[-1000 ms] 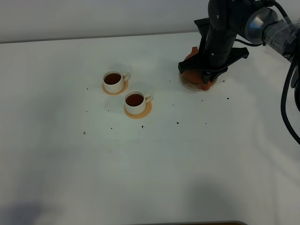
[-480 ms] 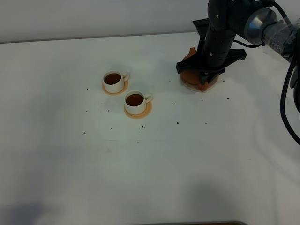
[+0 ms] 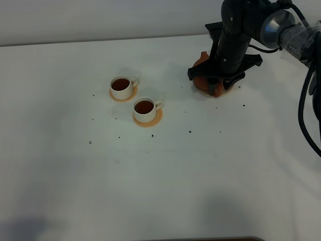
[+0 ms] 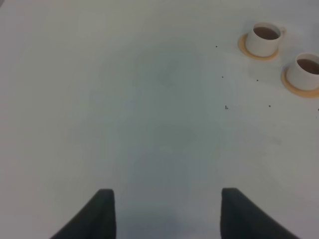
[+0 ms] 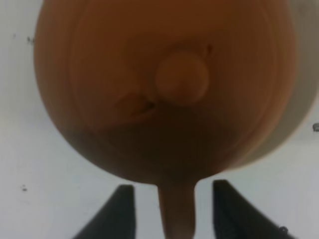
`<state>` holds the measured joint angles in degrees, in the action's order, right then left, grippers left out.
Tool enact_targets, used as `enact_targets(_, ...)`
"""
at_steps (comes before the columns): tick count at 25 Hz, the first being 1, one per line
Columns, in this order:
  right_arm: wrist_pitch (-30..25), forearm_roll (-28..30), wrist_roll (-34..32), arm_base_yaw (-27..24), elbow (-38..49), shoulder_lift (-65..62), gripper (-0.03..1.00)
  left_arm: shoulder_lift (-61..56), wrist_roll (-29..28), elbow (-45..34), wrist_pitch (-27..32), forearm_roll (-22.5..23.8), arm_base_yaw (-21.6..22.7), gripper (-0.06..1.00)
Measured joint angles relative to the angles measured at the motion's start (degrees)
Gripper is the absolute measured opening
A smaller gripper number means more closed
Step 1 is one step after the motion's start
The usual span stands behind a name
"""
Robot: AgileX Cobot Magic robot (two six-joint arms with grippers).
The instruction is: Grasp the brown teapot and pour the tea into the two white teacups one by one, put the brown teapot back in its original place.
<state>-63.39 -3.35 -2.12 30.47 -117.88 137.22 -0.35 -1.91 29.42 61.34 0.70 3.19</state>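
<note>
The brown teapot sits on the pale beige saucer at the back right, mostly hidden under my right arm. In the right wrist view the teapot fills the frame. Its loop handle stands between my right gripper's two fingers, with a gap on each side. The right gripper is open. The two white teacups stand left of centre, each holding dark tea. My left gripper is open and empty over bare table; the cups show far from it.
Each cup sits on a small orange coaster. Small dark specks dot the white table. The table's back edge meets the wall just behind the teapot. A rim of the saucer shows beside the pot in the right wrist view.
My right arm has shifted slightly downward over the teapot. The teapot stays on the saucer. The cups have not moved.
</note>
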Motion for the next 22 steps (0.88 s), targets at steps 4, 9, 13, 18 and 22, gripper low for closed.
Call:
enact_targets(4, -3.19, 0.54, 0.19, 0.05, 0.00, -1.00, 0.49, 0.00, 0.00, 0.00, 0.00, 0.00, 0.00, 0.47)
enact_targets(9, -5.86, 0.86, 2.58, 0.05, 0.00, -4.65, 0.49, 0.00, 0.00, 0.00, 0.00, 0.00, 0.00, 0.47)
enact_targets(13, -5.98, 0.42, 3.97, 0.05, 0.58, -8.24, 0.47, 0.00, 0.00, 0.00, 0.00, 0.00, 0.00, 0.47)
enact_targets(18, -5.94, -0.09, 6.31, 0.28, 8.29, -16.26, 0.44, 0.00, 0.00, 0.00, 0.00, 0.00, 0.00, 0.47)
enact_targets(22, -5.94, -0.57, 7.34, 0.53, 19.64, -24.43, 0.42, 0.00, 0.00, 0.00, 0.00, 0.00, 0.00, 0.47)
